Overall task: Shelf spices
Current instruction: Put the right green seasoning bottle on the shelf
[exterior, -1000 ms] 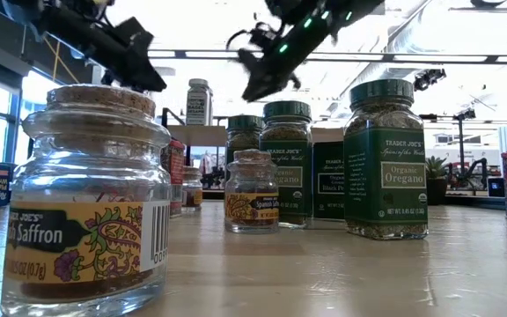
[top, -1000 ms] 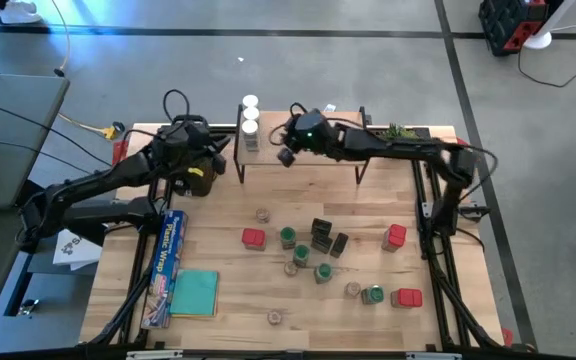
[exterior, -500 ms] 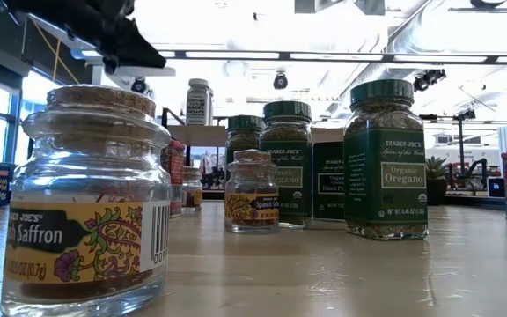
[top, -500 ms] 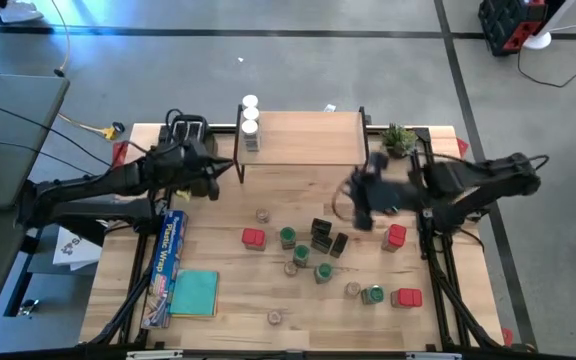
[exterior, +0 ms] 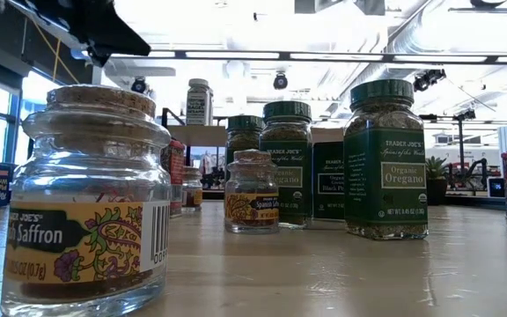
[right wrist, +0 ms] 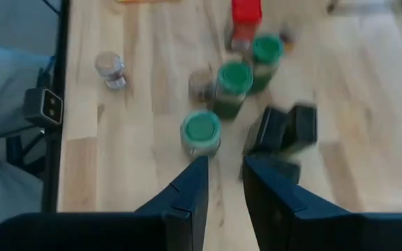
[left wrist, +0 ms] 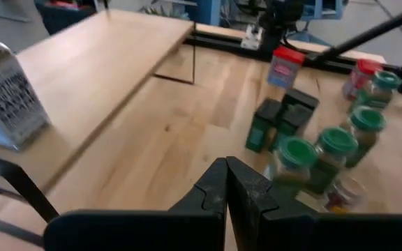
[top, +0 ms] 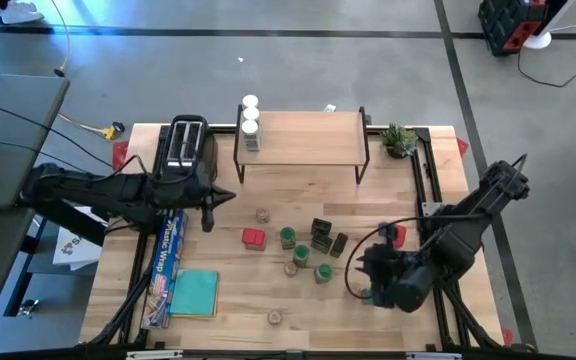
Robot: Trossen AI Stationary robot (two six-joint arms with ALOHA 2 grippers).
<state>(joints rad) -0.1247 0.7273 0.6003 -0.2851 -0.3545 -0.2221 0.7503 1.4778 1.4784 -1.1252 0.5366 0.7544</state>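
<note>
Only three white-lidded jars stand on the shelf so far, lined up at its left end, probably to leave the rest of the wooden top free for what follows. Most of the spices wait loose on the table in front of the shelf: green-lidded jars, black boxes, red tins and small clear jars. The left gripper hangs beside the toaster, its jaws pressed together on nothing. The right gripper hangs well above the table's near right, by a green-lidded jar, jaws slightly apart and seemingly empty, though the arm hides much there. My guess is it is lining up on the cluster for its next pick.
</note>
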